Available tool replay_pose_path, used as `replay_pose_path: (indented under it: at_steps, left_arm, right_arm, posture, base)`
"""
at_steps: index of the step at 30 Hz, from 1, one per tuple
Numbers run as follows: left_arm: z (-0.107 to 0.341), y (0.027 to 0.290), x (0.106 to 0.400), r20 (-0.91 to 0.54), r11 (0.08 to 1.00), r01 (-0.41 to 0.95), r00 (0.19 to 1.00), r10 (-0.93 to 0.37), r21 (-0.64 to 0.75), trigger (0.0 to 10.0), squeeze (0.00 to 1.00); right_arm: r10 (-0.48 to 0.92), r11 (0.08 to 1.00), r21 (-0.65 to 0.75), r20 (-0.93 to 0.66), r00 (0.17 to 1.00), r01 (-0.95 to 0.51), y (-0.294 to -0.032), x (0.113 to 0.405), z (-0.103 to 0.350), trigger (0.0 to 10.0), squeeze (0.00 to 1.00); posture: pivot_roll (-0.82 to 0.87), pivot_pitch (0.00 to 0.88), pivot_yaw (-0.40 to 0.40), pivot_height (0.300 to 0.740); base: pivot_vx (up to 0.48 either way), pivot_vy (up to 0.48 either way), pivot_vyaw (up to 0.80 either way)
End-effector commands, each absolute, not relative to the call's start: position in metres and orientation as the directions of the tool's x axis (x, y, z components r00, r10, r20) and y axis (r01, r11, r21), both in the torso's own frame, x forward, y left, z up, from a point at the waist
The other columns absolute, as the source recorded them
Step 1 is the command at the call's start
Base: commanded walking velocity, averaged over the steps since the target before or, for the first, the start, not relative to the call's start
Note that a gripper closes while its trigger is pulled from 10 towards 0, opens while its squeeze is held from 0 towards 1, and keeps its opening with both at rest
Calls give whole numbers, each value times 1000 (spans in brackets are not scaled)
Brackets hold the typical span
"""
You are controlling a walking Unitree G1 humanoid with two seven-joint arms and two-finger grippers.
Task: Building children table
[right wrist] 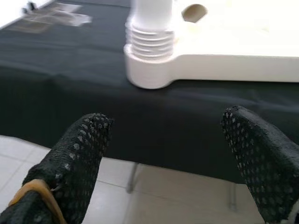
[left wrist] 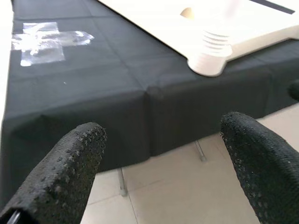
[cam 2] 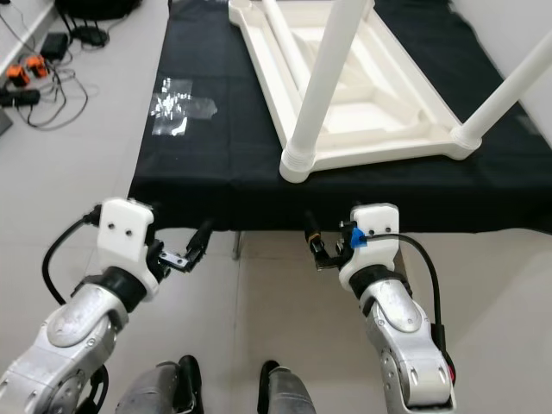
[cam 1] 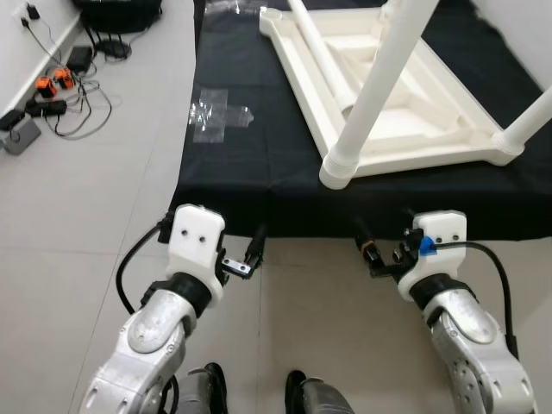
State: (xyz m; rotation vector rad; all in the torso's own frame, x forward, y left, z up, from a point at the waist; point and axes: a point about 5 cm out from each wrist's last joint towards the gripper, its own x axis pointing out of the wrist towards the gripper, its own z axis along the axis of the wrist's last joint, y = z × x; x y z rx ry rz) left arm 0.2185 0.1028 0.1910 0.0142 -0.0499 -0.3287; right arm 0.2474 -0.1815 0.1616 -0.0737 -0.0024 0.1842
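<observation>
Support: low table draped in a black cloth [cam 1: 259, 164]
On it: upturned white children's table [cam 1: 388, 112], legs up
Also: clear tape patch [cam 1: 216, 115], well apart

Both silver arms reach forward and low, elbows bent, wrists level with each other. The left gripper [cam 1: 250, 256] points ahead and slightly inward, its two black fingers [left wrist: 70, 168] spread wide with nothing between them. The right gripper [cam 1: 369, 250], just across from it, has its fingers [right wrist: 77, 154] equally parted and holds nothing.
</observation>
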Motion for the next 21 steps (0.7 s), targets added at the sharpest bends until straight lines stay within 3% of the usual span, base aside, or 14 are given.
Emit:
replay_pose_path:
  at_steps: [1,8,13,21]
  left_arm:
    - [186,104,213,35,952,304,952,-305,19,10000,0]
    - [175,116,207,-6,975,223,975,-223,8,10000,0]
    - [184,129,216,42,988,150,988,-151,32,10000,0]
    - [206,156,225,148,998,-17,989,7,63,10000,0]
  right_arm:
    - [187,980,-70,-16,982,-187,-176,241,155,10000,0]
    - [184,982,-45,-32,982,-186,-168,242,143,10000,0]
    - [186,981,-52,31,982,-184,-169,259,154,10000,0]
    - [211,977,-51,100,972,-207,-166,276,167,10000,0]
  posture:
    - [44,132,-73,740]
    - [54,92,-73,740]
    - [55,47,-78,740]
    - [70,12,-97,740]
  base:
    - [0,0,-600]
    - [0,0,-771]
    - [0,0,-800]
    - [0,0,0]
